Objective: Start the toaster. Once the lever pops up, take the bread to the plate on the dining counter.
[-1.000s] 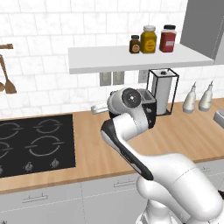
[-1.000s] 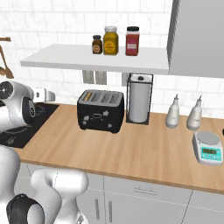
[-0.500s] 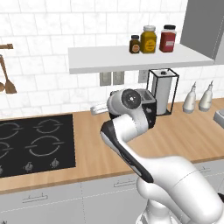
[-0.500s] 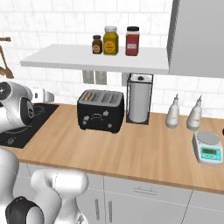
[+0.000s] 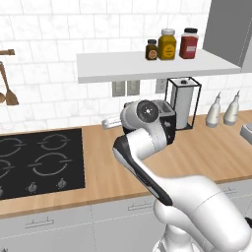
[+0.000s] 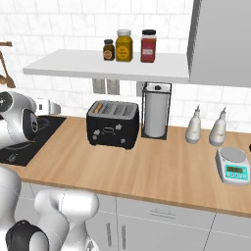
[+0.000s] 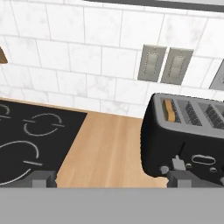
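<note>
Right now you have the pincer point(image 7: 109, 180) standing wide, nothing between its fingertips point(image 7: 43, 178), hovering over the wooden bench point(image 6: 162, 171) between the black cooktop point(image 7: 30, 135) and the toaster point(image 6: 112, 124). You can see the toaster sitting toward the back edge of the bench, just left of the paper-towel holder point(image 6: 156, 112) and below the white shelf point(image 6: 98, 64) with three jars point(image 6: 124, 46). From the hand view, the bread point(image 7: 170, 110) stands down in the toaster's leftmost slot, with its tan top edge showing. At the right end of the bench you have two white bottles point(image 6: 206, 126) near the back wall and a small kitchen scale point(image 6: 233, 165) nearer the front edge. Two wall outlets point(image 7: 166, 64) sit on the tiles behind the toaster.
</note>
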